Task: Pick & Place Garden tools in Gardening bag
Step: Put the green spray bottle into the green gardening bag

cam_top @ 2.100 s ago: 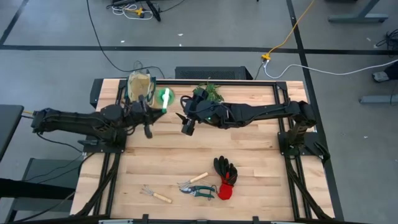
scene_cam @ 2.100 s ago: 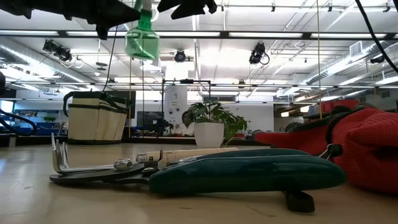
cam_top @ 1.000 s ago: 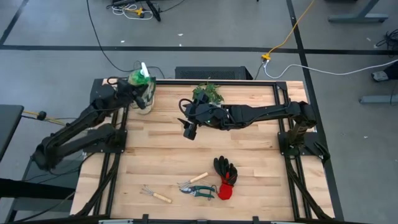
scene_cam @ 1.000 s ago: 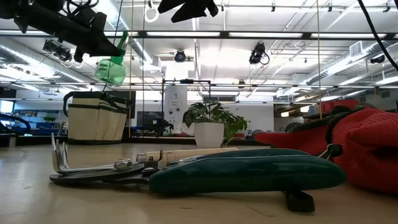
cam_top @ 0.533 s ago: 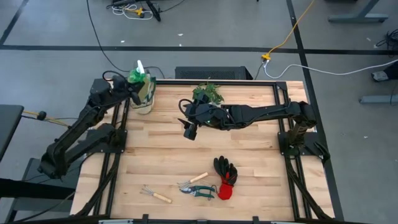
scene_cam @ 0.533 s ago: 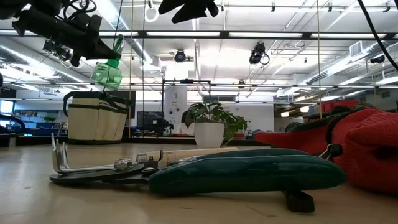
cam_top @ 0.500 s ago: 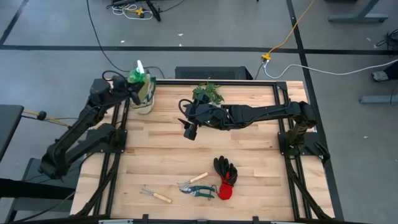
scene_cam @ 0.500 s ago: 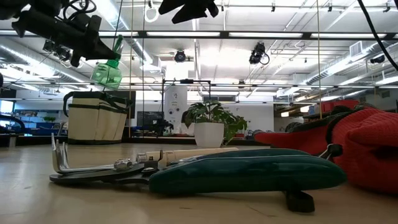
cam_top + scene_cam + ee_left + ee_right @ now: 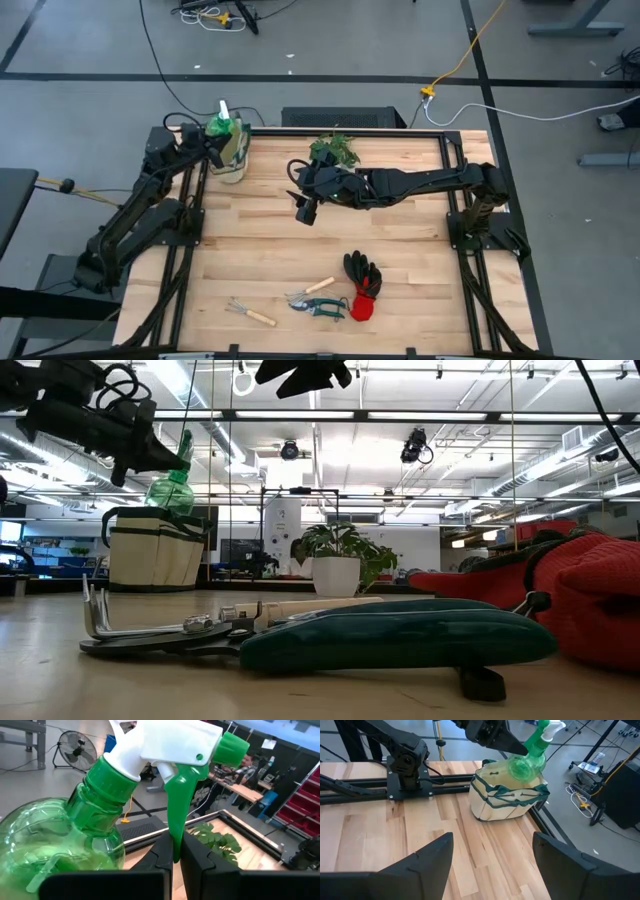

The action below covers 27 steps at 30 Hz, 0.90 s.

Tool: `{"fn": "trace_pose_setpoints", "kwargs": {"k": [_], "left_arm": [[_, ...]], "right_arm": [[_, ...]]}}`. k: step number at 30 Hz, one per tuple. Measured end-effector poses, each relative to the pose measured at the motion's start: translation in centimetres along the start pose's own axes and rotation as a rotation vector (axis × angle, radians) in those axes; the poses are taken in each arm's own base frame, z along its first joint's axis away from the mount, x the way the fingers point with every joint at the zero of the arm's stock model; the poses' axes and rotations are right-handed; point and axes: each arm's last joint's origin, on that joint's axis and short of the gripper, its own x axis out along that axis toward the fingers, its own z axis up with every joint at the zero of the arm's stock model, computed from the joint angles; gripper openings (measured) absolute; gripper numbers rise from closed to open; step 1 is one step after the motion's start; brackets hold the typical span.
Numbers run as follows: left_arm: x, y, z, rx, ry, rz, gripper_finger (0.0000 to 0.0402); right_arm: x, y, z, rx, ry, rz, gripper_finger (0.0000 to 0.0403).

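My left gripper (image 9: 176, 855) is shut on the green spray bottle (image 9: 222, 120), which has a white head, over the beige gardening bag (image 9: 233, 152) at the table's far left corner. In the low view the bottle (image 9: 172, 485) hangs just at the bag's rim (image 9: 155, 512). My right gripper (image 9: 303, 208) is open and empty, raised over the middle of the table near the potted plant (image 9: 335, 150). The black-and-red gloves (image 9: 363, 282), teal shears (image 9: 318, 304), hand rake (image 9: 250, 314) and a wooden-handled tool (image 9: 320, 285) lie flat near the front edge. My left gripper pinches the bottle's green trigger lever (image 9: 175, 820) between its two fingers (image 9: 162, 851). The fingers come roughly level from the table's left side. The bottle is lifted clear of the table and tilted, head up, with its round body (image 9: 520, 767) over the bag's mouth.
The bag (image 9: 507, 795) stands against the black frame rail at the far left edge. The plant in its white pot (image 9: 338, 572) stands at the far middle. Bare wood lies between the bag, the plant and the tools at the front.
My left gripper has gone down toward the bag with the spray bottle, a little toward the table's far left corner. The bottle has tilted further and now hangs at the bag's rim. It stays held.
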Motion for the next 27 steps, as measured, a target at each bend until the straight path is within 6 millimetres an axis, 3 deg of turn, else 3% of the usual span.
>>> {"fn": "trace_pose_setpoints", "kwargs": {"k": [9, 27], "left_arm": [[0.0, 1.4, -1.9, -0.047, 0.004, 0.027, 0.0018], [1.0, 2.3, -2.7, -0.143, 0.001, 0.041, 0.0018]], "right_arm": [[0.0, 0.0, 0.0, 0.0, 0.0, 0.0, 0.0275], [0.0, 0.1, 0.0, 0.008, 0.001, 0.019, 0.0275]]}}
